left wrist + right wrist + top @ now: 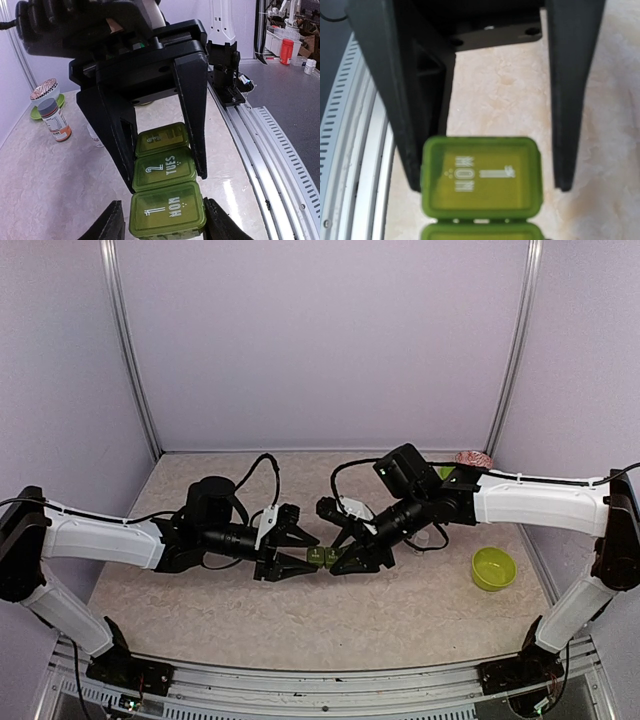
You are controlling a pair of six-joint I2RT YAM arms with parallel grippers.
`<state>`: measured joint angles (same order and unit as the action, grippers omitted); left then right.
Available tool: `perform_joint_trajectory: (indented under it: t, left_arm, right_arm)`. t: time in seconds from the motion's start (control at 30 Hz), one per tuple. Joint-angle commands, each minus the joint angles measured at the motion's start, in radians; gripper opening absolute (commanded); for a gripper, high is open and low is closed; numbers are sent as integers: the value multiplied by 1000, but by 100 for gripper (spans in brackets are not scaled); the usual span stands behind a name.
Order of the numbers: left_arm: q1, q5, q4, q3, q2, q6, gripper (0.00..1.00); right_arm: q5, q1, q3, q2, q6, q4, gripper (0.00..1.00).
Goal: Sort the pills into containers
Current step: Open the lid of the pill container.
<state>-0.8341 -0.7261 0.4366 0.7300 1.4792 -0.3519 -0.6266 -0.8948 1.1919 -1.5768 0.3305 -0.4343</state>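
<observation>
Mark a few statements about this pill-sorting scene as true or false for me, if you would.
1. The pill organizer lies where the left claw and the right claw meet. True.
2. Its MON lid stands open. False: it is closed, as is the TUES lid.
3. The green bowl sits on the left arm's side of the table. False: it is on the right arm's side.
4. A pill bottle with a grey cap stands upright. True.
5. The right claw grips the pill bottle. False: its fingers flank the pill organizer, and the bottle stands apart.
</observation>
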Motion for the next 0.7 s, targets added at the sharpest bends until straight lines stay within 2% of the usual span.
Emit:
perform_joint_trajectory:
  t: [0.0,0.07,0.17,0.43,0.67]
  left_arm:
    - [-7,-21,-7,18,15,0,53]
    - [-7,-18,-16,18,12,-4,59]
    - [-8,-9,-15,8,0,-8,63]
    - [-8,1,-18,3,-2,-12,63]
    - [-13,11,-18,2,6,-17,69]
  right_arm:
    - [-4,-11,1,-9,12,-17,35]
    - [-3,-11,-1,-4,13,-19,35]
    - [-3,-11,-1,1,13,-18,35]
    - [-10,-11,-2,1,13,-14,35]
    - [-14,-12,-4,2,13,-13,35]
